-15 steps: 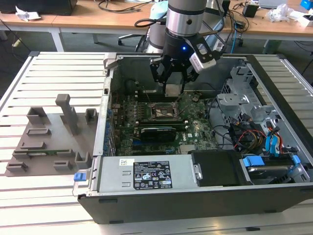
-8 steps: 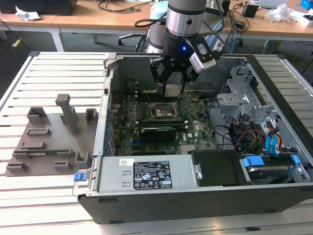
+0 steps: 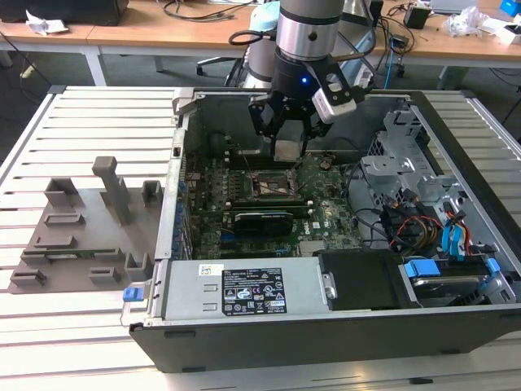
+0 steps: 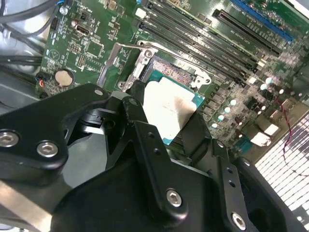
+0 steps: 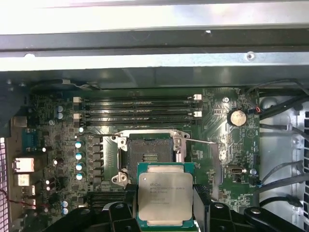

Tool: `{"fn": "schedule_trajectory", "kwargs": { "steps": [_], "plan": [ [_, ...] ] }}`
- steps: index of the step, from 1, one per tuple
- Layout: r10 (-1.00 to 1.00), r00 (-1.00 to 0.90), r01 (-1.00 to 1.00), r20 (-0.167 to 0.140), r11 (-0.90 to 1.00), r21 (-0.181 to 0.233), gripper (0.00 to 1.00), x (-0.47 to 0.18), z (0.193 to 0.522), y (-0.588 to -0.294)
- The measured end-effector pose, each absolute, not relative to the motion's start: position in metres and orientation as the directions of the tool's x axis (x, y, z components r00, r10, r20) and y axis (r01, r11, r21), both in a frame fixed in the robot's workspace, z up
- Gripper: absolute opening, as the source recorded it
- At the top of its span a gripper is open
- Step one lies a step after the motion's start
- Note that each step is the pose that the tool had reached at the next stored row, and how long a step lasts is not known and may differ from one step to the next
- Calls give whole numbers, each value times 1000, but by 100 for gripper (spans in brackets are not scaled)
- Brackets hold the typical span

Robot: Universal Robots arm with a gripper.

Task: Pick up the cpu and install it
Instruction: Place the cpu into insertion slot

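A robotics lab or workshop: an opened computer case [image 3: 326, 346] lies on a slatted metal table [image 3: 89, 122], cable-strewn wooden desks [image 3: 163, 34] behind

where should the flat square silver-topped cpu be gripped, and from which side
Its two opposite thin edges, from above, as the black gripper holds the silver-topped cpu: it is flat, lid up, and edge contact leaves the underside free for the dark square socket.

surface: white slatted metal worktable [image 3: 89, 122], near to far | far side: long pale wooden desk [image 3: 155, 34] on white legs | on desk: black cables [image 3: 191, 10], crumpled white paper [image 3: 39, 23] at the exterior view's left | floor: dark grey [image 3: 49, 75] | light: even, soft
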State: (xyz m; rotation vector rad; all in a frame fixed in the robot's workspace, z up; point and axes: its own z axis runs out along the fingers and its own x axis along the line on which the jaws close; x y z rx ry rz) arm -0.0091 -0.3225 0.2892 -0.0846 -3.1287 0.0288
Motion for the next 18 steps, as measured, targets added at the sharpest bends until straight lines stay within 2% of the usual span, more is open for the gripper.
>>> {"fn": "schedule_trajectory", "kwargs": {
  "steps": [18],
  "plan": [
    [276,-961,275,10,961,-25,55,-9,288,-322]
  ]
}}
